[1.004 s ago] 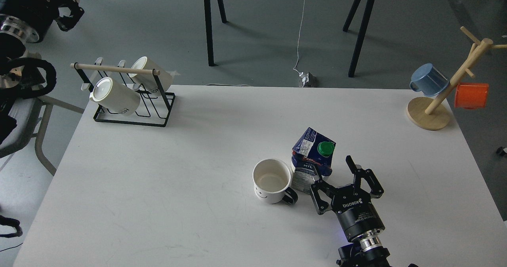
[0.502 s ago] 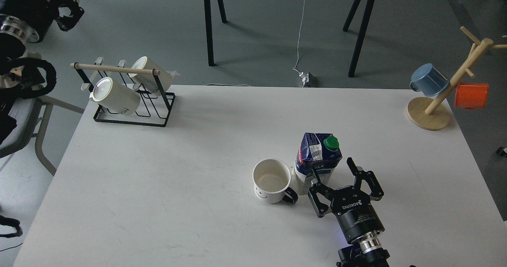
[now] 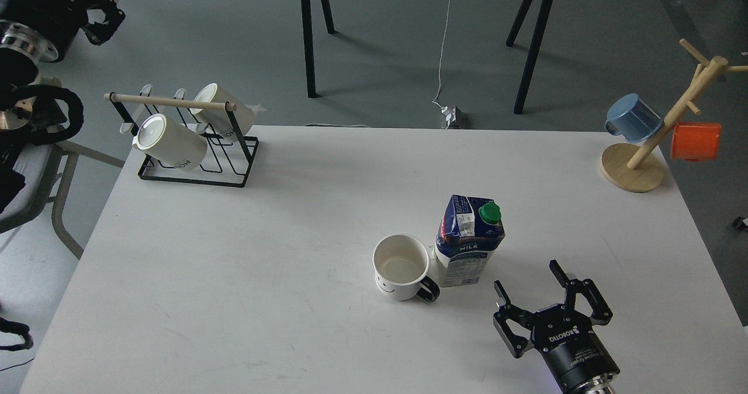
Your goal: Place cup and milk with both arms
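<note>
The cup (image 3: 401,267), a white mug with a black handle and a small smiley face, stands upright on the white table (image 3: 234,277), right of centre. The milk (image 3: 467,239), a dark blue and white carton with a green cap, stands upright right next to it on its right. My right gripper (image 3: 527,278) is open and empty, apart from the carton, to its lower right. My left gripper (image 3: 105,15) is off the table at the top left, dark and small; its fingers cannot be told apart.
A black wire rack (image 3: 193,148) with two white lettered mugs stands at the table's back left. A wooden mug tree (image 3: 648,142) with a blue cup (image 3: 632,118) and an orange cup (image 3: 695,141) stands at the back right corner.
The tilted milk carton was set upright next to the cup and let go. My right gripper has drawn back to the lower right, away from it. The cup has not moved.
</note>
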`<state>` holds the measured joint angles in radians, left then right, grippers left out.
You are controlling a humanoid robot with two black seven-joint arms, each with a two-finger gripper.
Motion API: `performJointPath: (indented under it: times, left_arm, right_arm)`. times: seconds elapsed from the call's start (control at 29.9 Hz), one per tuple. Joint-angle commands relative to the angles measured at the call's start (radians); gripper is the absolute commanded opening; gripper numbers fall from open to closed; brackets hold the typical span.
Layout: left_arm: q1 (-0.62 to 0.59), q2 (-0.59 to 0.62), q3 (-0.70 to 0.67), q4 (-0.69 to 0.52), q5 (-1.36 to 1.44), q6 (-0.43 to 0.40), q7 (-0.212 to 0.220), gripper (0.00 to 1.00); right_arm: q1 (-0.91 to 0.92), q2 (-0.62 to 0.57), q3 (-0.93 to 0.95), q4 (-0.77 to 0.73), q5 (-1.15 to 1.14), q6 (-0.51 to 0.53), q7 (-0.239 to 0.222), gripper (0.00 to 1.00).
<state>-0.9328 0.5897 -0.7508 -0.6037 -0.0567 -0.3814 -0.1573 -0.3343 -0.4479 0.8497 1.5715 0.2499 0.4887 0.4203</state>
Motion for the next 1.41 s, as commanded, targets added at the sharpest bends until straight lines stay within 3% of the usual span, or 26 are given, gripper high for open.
performJointPath:
  times: [0.0, 0.3, 0.6, 0.8, 1.14, 1.27, 1.37]
  left_arm:
    - [-0.006, 0.002, -0.012, -0.008, -0.006, -0.008, -0.001, 1.0]
    - [-0.012, -0.013, -0.018, -0.008, -0.011, -0.024, -0.007, 1.0]
    - [-0.012, -0.079, -0.073, -0.007, -0.026, -0.027, -0.005, 1.0]
    - [-0.012, -0.085, -0.074, -0.007, -0.029, -0.03, -0.008, 1.0]
    - [0.026, -0.108, -0.094, -0.004, -0.049, -0.037, -0.005, 1.0]
    - [0.031, -0.151, -0.093, 0.005, -0.055, -0.056, -0.004, 1.0]
    - [0.032, -0.183, -0.09, 0.018, -0.054, -0.054, -0.002, 1.0]
  right_arm:
    - [-0.057, -0.089, 0.119, 0.03, 0.0, 0.0, 0.0, 0.96]
    - [-0.031, -0.308, 0.371, 0.021, -0.003, 0.0, -0.002, 0.98]
    - [0.297, -0.342, 0.443, -0.143, -0.011, 0.0, -0.006, 0.99]
    - [0.588, -0.357, 0.388, -0.299, -0.079, 0.0, -0.014, 0.99]
    - [1.003, -0.353, 0.066, -0.681, -0.089, 0.0, -0.032, 0.99]
    - [1.063, -0.307, -0.006, -0.818, -0.072, 0.0, -0.072, 0.99]
    - [1.071, -0.23, -0.023, -0.873, -0.054, 0.0, -0.158, 0.99]
